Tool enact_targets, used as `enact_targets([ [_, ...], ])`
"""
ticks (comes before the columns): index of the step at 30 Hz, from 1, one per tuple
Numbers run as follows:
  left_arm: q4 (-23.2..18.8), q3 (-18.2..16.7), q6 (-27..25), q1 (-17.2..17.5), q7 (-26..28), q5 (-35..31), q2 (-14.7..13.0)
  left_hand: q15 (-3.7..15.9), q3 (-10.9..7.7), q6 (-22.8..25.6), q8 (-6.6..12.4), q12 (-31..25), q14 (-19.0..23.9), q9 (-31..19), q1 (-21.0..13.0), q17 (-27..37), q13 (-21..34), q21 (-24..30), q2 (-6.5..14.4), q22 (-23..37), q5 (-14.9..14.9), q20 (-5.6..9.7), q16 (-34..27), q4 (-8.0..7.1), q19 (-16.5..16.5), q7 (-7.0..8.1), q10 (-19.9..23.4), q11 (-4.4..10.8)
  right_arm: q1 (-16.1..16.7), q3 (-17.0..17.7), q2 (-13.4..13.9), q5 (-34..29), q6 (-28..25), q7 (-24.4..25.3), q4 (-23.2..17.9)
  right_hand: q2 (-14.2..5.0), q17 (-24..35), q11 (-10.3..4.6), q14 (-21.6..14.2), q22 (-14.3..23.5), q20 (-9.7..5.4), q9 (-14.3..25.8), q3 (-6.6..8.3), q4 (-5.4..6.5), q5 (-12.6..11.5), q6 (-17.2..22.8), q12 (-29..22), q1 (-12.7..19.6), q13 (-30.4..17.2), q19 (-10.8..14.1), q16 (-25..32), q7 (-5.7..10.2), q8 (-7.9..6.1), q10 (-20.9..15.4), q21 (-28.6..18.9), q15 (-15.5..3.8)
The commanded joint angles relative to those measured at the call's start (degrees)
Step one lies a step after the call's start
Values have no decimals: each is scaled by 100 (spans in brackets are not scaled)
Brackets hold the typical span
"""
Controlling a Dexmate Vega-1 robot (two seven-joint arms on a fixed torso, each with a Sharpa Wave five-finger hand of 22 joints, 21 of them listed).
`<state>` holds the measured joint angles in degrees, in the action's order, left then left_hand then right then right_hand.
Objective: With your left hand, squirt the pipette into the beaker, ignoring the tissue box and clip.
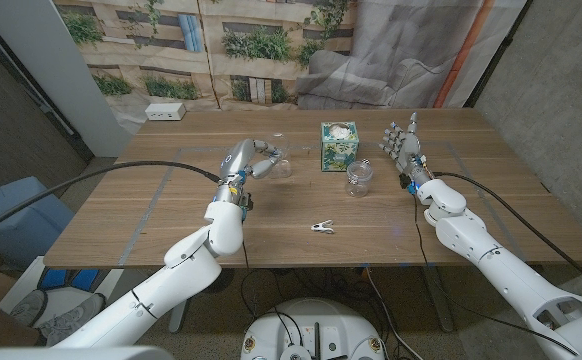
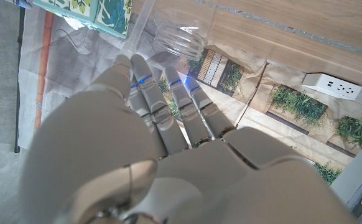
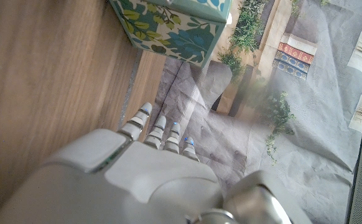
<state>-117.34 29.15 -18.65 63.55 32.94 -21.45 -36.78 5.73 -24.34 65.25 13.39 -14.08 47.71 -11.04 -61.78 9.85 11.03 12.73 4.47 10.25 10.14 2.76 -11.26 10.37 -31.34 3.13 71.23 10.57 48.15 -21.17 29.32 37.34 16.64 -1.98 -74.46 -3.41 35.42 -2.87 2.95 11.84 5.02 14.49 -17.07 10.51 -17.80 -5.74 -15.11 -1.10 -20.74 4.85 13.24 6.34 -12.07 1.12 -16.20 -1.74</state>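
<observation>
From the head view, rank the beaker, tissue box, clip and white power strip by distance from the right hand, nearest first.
1. Beaker, just left of the right hand.
2. Tissue box, farther left, mid-table.
3. Clip, toward the near edge.
4. Power strip, far left corner.

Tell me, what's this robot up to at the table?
The robot's left hand is reaching toward a clear beaker near the far side of the wooden table; whether it holds a pipette cannot be seen. Its right hand is raised, fingers apart, holding nothing. A tissue box, a glass jar and a clip sit untouched.
</observation>
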Motion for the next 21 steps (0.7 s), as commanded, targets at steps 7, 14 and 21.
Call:
enact_targets([
  [7, -56, -65, -52, -28, -293, 379, -59, 692, 167, -85, -101, 102, -123, -38, 116, -26, 11, -2, -141, 26, -1, 181, 132, -121, -3, -96, 2, 172, -1, -2, 5, 6, -3, -18, -1, -335, 26, 17, 34, 30, -5, 9, -44, -5, -30, 16, -10, 1, -17, 22, 34, 48, -41, 7, -35, -484],
  [14, -66, -54, -75, -79, -439, 483, -140, 666, 257, -329, -215, 227, -321, -33, 427, -51, 10, -42, -220, 22, 11, 71, 182, -186, 82, -131, -280, 161, -6, -3, 2, 6, -1, -22, 8, -335, 26, 6, 32, 30, -5, 9, -44, -4, -30, 14, -8, 0, -17, 22, 35, 47, -40, 12, -35, -480],
  [21, -73, -70, -85, -105, -574, 641, -192, 646, 265, -458, -259, 275, -415, -27, 541, -60, 10, -50, -249, 22, 20, 51, 193, -188, 101, -111, -433, 160, -1, 0, -6, -7, 1, 20, 1, -334, 26, -5, 31, 30, -6, 9, -45, -5, -30, 10, -13, 1, -16, 25, 36, 50, -39, -1, -36, -489],
])
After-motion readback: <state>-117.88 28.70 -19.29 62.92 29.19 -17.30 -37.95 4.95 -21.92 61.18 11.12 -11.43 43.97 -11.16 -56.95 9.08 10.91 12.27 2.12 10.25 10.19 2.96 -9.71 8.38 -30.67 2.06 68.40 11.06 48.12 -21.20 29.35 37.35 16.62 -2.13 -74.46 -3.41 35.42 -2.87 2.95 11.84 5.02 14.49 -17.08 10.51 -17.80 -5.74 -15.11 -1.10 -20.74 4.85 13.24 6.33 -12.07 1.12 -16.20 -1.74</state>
